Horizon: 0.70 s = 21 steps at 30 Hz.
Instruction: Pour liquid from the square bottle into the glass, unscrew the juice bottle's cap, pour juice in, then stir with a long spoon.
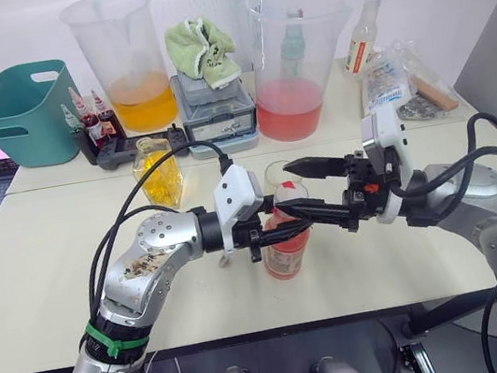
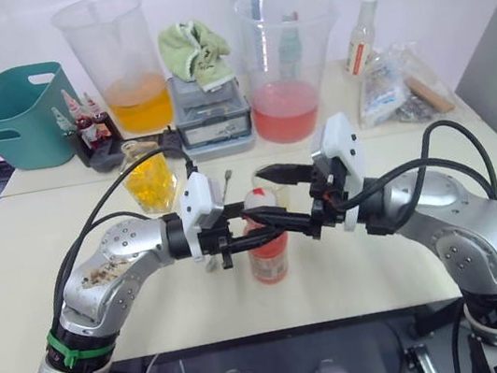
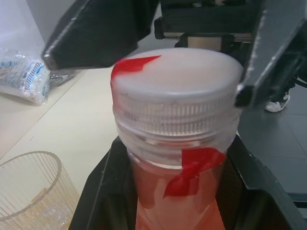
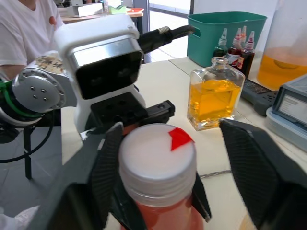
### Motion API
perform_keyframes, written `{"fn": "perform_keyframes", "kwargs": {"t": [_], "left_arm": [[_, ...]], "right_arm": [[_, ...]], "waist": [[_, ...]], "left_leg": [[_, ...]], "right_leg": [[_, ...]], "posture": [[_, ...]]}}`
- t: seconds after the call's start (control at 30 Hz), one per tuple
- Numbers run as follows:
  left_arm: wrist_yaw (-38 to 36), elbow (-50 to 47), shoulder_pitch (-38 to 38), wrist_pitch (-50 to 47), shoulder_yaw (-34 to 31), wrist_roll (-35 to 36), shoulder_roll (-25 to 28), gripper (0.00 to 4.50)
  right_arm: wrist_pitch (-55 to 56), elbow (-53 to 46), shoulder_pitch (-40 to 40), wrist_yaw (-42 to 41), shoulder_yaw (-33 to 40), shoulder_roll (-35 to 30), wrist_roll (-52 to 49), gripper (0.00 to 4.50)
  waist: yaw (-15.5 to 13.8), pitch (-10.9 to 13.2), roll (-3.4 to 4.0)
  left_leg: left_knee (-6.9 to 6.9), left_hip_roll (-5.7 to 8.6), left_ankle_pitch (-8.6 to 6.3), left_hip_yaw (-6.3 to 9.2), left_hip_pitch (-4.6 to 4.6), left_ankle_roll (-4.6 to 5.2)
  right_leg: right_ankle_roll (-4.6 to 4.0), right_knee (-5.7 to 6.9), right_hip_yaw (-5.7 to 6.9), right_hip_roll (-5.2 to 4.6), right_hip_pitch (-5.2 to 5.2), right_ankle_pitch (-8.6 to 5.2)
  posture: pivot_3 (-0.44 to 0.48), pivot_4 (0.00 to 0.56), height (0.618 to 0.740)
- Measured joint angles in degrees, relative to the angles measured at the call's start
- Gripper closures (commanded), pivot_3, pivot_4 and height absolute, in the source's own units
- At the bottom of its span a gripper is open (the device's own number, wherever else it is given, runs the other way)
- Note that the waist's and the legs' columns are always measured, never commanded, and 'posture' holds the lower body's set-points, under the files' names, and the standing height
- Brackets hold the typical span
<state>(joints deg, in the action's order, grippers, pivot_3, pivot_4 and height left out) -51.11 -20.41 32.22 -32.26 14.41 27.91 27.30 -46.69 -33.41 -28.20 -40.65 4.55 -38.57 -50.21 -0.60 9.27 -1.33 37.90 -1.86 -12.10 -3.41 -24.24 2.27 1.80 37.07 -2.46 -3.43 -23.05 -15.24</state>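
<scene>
Left hand (image 1: 270,232) clamped on juice bottle (image 1: 286,247); right hand (image 1: 311,191) spread wide around cap (image 4: 157,146), gripping nothing. Could skid off cap. Could tip bottle onto glass (image 1: 282,174) just behind.

No legible text (labels too small).

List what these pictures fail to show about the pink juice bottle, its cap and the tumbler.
- Slim pink juice bottle: neck hidden by both pincers in the head views.
- Ribbed clear tumbler: cut by the left wrist view's edge; contents unreadable.
- White screw cap: whether it is loosened cannot be told.
</scene>
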Motion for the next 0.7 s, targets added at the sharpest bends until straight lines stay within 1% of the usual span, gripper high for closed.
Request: {"fn": "perform_keyframes", "kwargs": {"t": [0.07,0.1,0.17,0.27,0.33,0.4,0.5,0.57,0.67,0.7], "left_arm": [[-0.01,0.02,-0.01,0.07,0.04,0.0,-0.02,2.94],[-0.01,-0.06,-0.01,0.17,0.14,0.0,-0.02,2.94],[0.01,-0.2,-0.04,0.67,0.16,-0.17,-0.02,2.94],[0.08,-0.89,-0.14,0.89,0.49,-0.76,-0.01,2.94],[0.17,-1.36,-0.44,0.89,0.6,-1.03,0.12,2.94],[0.21,-1.56,-0.64,0.89,0.79,-1.25,0.14,2.94],[0.35,-2.1,-0.93,0.91,0.96,-1.35,0.31,2.94],[0.57,-2.16,-1.05,0.77,0.55,-1.33,0.47,2.94],[1.0,-2.02,-1.36,0.31,0.1,-1.16,0.55,2.94],[1.07,-1.8,-1.43,-0.41,-0.41,-0.85,0.63,2.94]], "right_arm": [[0.12,-0.04,0.0,-0.87,-0.16,-0.36,-0.13,2.84],[0.46,0.12,-0.02,-1.78,-0.21,-0.93,-0.04,2.87],[1.74,0.66,-0.17,-4.23,-0.61,-2.13,0.65,2.87],[6.35,4.98,-2.39,-12.29,-3.07,-4.97,3.27,2.87],[11.69,11.41,-6.68,-21.39,-6.69,-6.32,6.35,2.87],[15.34,16.12,-9.76,-27.68,-9.24,-6.59,8.46,2.87],[19.18,23.61,-14.51,-36.5,-12.21,-5.54,10.11,2.87],[22.08,31.37,-19.42,-43.49,-14.8,-3.16,12.01,2.87],[24.8,39.23,-24.97,-49.07,-18.08,-0.95,13.76,2.87],[24.53,41.72,-27.57,-49.54,-20.13,-0.68,13.81,2.37]], "waist": [[-0.01,0.0,0.0],[-0.03,0.0,0.0],[-0.06,0.0,0.0],[-0.04,-0.01,0.01],[0.1,-0.01,0.01],[0.08,0.0,0.0],[0.07,-0.01,-0.01],[0.25,-0.01,-0.01],[0.4,-0.01,-0.01],[0.55,-0.01,-0.01]], "left_leg": [[0.0,0.01,0.0,0.0,0.0,0.0],[0.0,0.01,0.0,0.0,0.0,0.0],[0.01,0.01,0.0,0.01,0.02,0.0],[0.01,0.03,0.0,0.02,0.1,0.0],[0.01,0.0,0.0,-0.02,0.32,0.01],[0.01,-0.04,-0.02,0.0,0.57,0.02],[0.01,-0.05,-0.03,-0.02,0.65,0.03],[0.0,-0.05,-0.03,-0.03,0.67,0.03],[-0.01,-0.06,-0.04,-0.02,0.69,0.04],[-0.03,-0.07,-0.04,-0.01,0.67,0.04]], "right_leg": [[0.0,0.0,0.0,0.0,0.0,0.0],[0.0,-0.01,0.0,0.0,0.02,0.0],[0.01,-0.02,0.01,0.0,0.04,0.0],[0.02,-0.09,0.03,0.02,0.17,-0.01],[0.03,-0.26,0.02,0.05,0.42,-0.02],[0.03,-0.35,0.08,0.09,0.72,-0.03],[0.04,-0.36,0.04,0.06,0.78,-0.03],[0.03,-0.33,0.04,0.06,0.77,-0.03],[0.03,-0.22,0.05,0.05,0.73,-0.03],[0.02,-0.18,0.05,0.04,0.69,-0.02]], "posture": [[0.0,0.15,0.74],[0.0,0.15,0.74],[0.0,0.15,0.74],[0.0,0.15,0.74],[0.0,0.15,0.74],[0.0,0.15,0.74],[0.0,0.15,0.74],[0.0,0.15,0.74],[0.0,0.15,0.74],[0.0,0.15,0.74]]}}
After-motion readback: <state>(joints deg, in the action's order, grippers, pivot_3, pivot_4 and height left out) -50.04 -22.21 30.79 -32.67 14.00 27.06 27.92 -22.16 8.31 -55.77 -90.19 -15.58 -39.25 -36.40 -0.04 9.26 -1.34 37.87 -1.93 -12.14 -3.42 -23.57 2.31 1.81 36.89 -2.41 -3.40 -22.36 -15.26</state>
